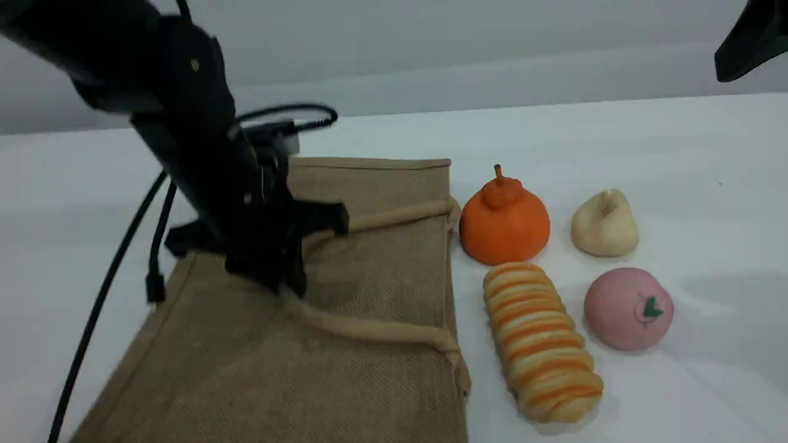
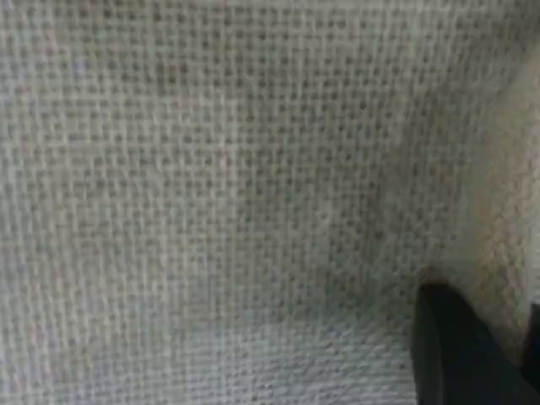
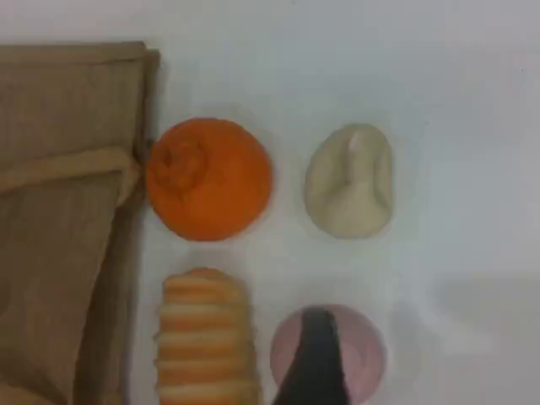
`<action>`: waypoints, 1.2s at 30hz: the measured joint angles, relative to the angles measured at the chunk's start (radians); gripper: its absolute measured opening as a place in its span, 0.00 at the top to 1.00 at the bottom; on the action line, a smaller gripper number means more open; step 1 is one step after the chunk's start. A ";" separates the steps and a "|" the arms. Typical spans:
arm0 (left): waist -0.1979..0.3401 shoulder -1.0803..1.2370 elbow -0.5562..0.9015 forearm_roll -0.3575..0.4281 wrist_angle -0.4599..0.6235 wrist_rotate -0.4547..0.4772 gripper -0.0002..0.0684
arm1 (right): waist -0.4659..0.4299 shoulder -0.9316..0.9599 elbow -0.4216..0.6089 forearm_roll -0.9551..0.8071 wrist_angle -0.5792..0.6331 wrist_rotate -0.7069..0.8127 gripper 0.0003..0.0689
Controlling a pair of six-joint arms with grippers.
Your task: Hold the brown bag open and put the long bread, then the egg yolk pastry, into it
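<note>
The brown bag [image 1: 369, 381] lies flat on the table's left half, its mouth toward the food. My left gripper [image 1: 289, 280] is down on the bag where its upper loop handle [image 1: 381, 332] bends, shut on that handle. The bend itself is hidden under the fingers. The left wrist view shows only jute weave [image 2: 211, 169], part of the handle and both dark fingertips [image 2: 456, 354]. The long bread [image 1: 542, 341] lies right of the bag, and the egg yolk pastry [image 1: 604, 223] sits farther back right. My right gripper [image 1: 751, 40] hangs high at the top right, open and empty, with its fingertip [image 3: 314, 363] off to the right of the food.
An orange stemmed fruit [image 1: 503, 221] stands by the bag's mouth, behind the bread. A pink peach [image 1: 628, 307] with a green leaf sits right of the bread. Black cables [image 1: 104, 289] hang from the left arm over the table's left side.
</note>
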 joint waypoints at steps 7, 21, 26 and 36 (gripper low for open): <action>0.001 -0.147 -0.139 0.106 0.247 0.088 0.87 | 0.000 0.000 0.000 0.000 0.000 0.000 0.20; 0.001 -0.503 -0.456 0.124 0.734 0.453 0.87 | 0.001 0.001 0.001 0.171 0.060 -0.159 0.20; 0.001 -0.502 -0.547 0.119 0.788 0.618 0.87 | 0.001 0.017 0.003 0.333 0.087 -0.314 0.22; 0.001 -0.500 -0.614 0.073 0.780 0.833 0.87 | 0.010 0.165 0.010 0.602 0.206 -0.624 0.31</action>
